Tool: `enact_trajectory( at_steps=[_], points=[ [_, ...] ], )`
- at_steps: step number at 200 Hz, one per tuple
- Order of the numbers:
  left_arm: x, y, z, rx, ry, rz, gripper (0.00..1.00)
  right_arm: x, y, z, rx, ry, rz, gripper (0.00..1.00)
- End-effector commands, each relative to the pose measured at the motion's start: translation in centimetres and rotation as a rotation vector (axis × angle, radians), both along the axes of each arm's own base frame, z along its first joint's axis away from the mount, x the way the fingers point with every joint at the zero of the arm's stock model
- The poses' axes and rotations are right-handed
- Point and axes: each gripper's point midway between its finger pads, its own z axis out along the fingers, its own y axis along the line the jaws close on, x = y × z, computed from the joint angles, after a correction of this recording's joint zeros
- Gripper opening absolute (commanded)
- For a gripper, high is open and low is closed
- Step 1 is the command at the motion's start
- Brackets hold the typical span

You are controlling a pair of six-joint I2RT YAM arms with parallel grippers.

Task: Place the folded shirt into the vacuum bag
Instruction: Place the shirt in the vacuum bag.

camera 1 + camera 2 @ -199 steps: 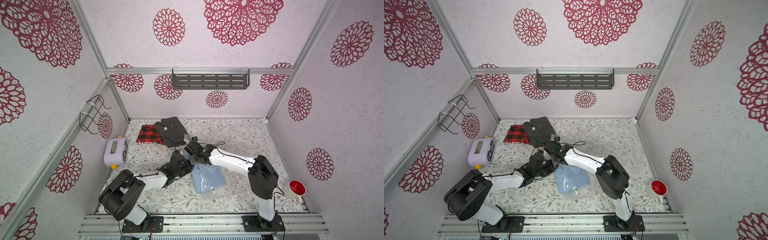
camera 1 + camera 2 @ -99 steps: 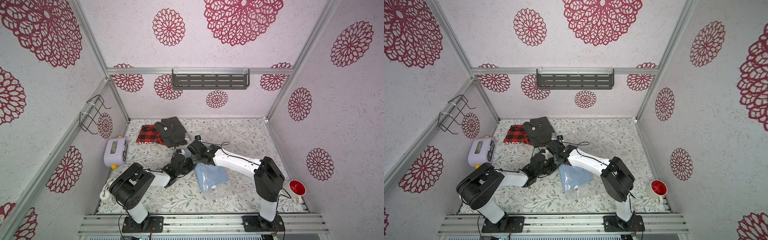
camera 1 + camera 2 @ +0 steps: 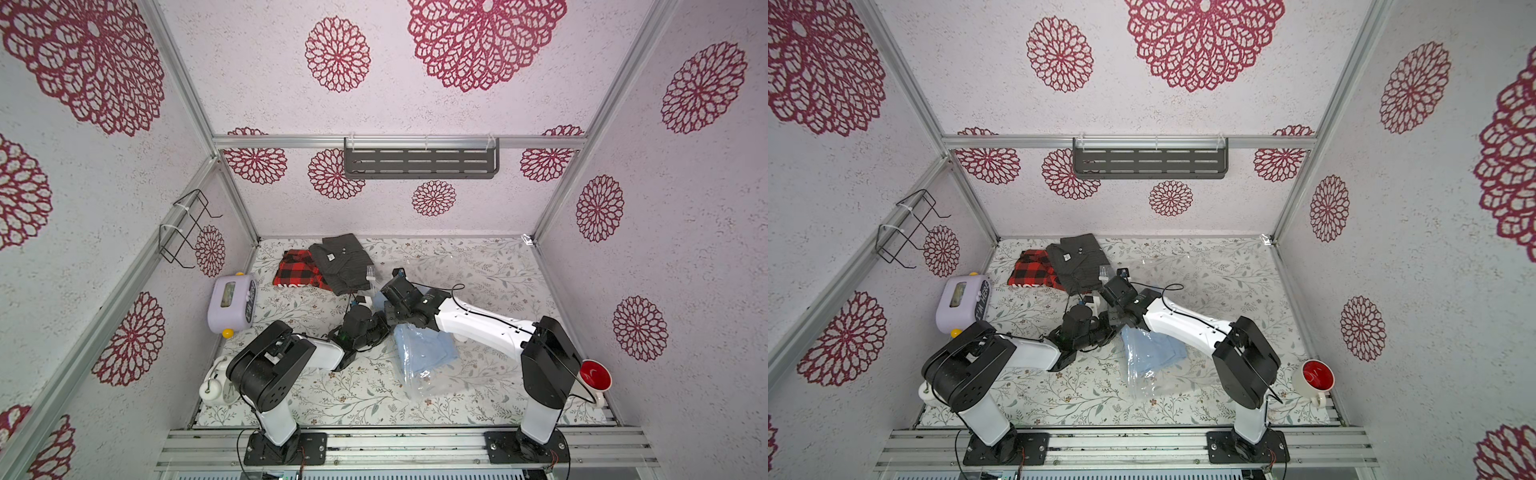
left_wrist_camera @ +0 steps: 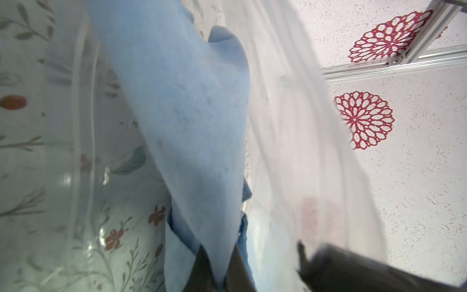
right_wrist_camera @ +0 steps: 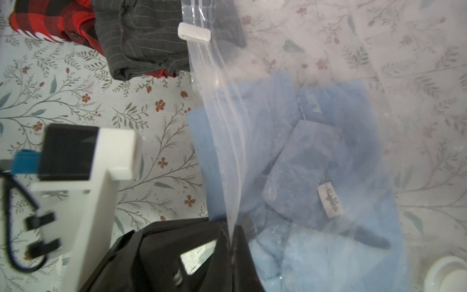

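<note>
There's the left end effector (image 4: 222, 274) clamped tight on a corner of the light blue folded cotton shirt (image 5: 303, 156), and the right end effector (image 5: 231, 236) pinched shut on the zip-strip edge of the large clear glossy plastic vacuum bag (image 5: 219, 101). Most of the shirt sits behind plastic just ahead of the right tips, so I'd call it nearly in. A blue corner beside the strip looks outside. Left to do: push deeper, let go. In both top views the arms hide both tips, and the bag's outline is hard to trace on the floral desk (image 3: 332, 395).
</note>
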Motion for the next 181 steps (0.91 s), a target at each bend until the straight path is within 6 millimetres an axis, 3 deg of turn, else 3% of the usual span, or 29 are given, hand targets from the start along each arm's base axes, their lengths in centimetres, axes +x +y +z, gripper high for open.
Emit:
enact_trajectory(
  at_steps=[1,44,80,113,150,181],
  points=[
    [1.1,-0.3,0.2,-0.017,-0.021,0.019,0.04,0.1,0.4,4.0,0.124,-0.041,-0.006,0.00],
    [1.5,-0.5,-0.4,-0.035,-0.012,0.031,0.04,0.4,-0.3,4.8,0.137,-0.063,-0.027,0.00],
    [2.5,-1.9,1.4,-0.078,-0.044,0.013,0.03,0.3,0.4,6.5,0.203,-0.086,-0.009,0.00],
    [3.5,-3.2,2.4,-0.080,-0.056,0.002,0.03,0.5,0.9,7.0,0.227,-0.091,0.001,0.00],
    [3.8,-4.3,1.5,-0.092,-0.033,-0.001,0.02,0.7,1.0,7.0,0.229,-0.094,-0.009,0.00],
    [3.4,-3.7,-0.2,-0.073,-0.009,0.021,0.02,0.9,-0.2,7.6,0.198,-0.125,-0.051,0.00]
  ],
)
